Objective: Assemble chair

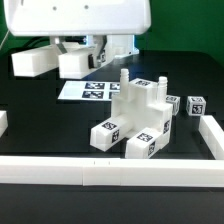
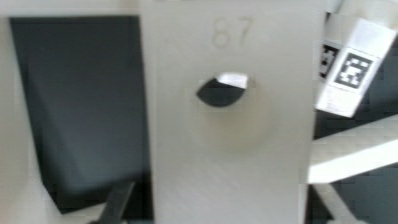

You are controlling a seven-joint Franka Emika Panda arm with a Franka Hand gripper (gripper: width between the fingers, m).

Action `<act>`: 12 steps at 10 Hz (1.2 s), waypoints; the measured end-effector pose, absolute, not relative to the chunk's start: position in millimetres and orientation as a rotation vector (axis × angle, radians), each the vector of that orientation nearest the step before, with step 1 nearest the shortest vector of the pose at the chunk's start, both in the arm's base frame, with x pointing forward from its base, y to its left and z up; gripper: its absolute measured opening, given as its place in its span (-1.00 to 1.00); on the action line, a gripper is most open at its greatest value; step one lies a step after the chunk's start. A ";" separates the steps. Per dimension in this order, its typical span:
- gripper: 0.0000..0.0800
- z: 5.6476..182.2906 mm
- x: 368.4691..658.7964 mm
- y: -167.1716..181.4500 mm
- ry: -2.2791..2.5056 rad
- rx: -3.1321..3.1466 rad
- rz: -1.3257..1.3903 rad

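In the wrist view a broad white chair part [image 2: 228,150] with a round hole [image 2: 222,91] and an engraved number fills the middle. My gripper [image 2: 226,216] is shut on it, one dark finger [image 2: 125,203] on each side. In the exterior view the gripper [image 1: 86,48] hangs under the white arm at the back. The held white part [image 1: 75,63] sits just below it, well above the table. The partly built chair [image 1: 138,110], white blocks with black-and-white tags, stands in the middle of the black table. A small tagged cube [image 1: 196,103] lies to the exterior view's right of it.
The marker board [image 1: 92,90] lies between the gripper and the chair. Low white border rails run along the front [image 1: 110,170] and the exterior view's right [image 1: 211,133].
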State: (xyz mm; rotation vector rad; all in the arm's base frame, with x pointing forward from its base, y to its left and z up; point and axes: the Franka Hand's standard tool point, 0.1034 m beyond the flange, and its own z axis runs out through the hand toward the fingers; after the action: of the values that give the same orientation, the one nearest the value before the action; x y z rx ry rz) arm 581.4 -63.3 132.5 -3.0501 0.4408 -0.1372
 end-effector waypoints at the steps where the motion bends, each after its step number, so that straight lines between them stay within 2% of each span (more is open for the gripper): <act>1: -0.29 130.5 581.9 -61.8 0.439 -3.046 -0.137; 4: -0.29 133.4 576.7 -62.7 0.540 -3.010 -0.100; 6: -0.29 152.3 566.1 -45.6 0.628 -2.968 -0.094; 8: -0.29 155.9 564.0 -24.8 0.737 -2.939 -0.084; 9: -0.29 151.2 566.7 -1.1 0.815 -2.943 -0.079; 10: -0.29 148.1 566.2 5.4 0.719 -2.954 -0.073; 12: -0.29 147.3 565.9 0.0 0.860 -2.916 -0.066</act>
State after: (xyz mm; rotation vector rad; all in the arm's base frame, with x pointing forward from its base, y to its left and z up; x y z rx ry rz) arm 565.9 0.0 147.3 -2.9161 0.8602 -0.0657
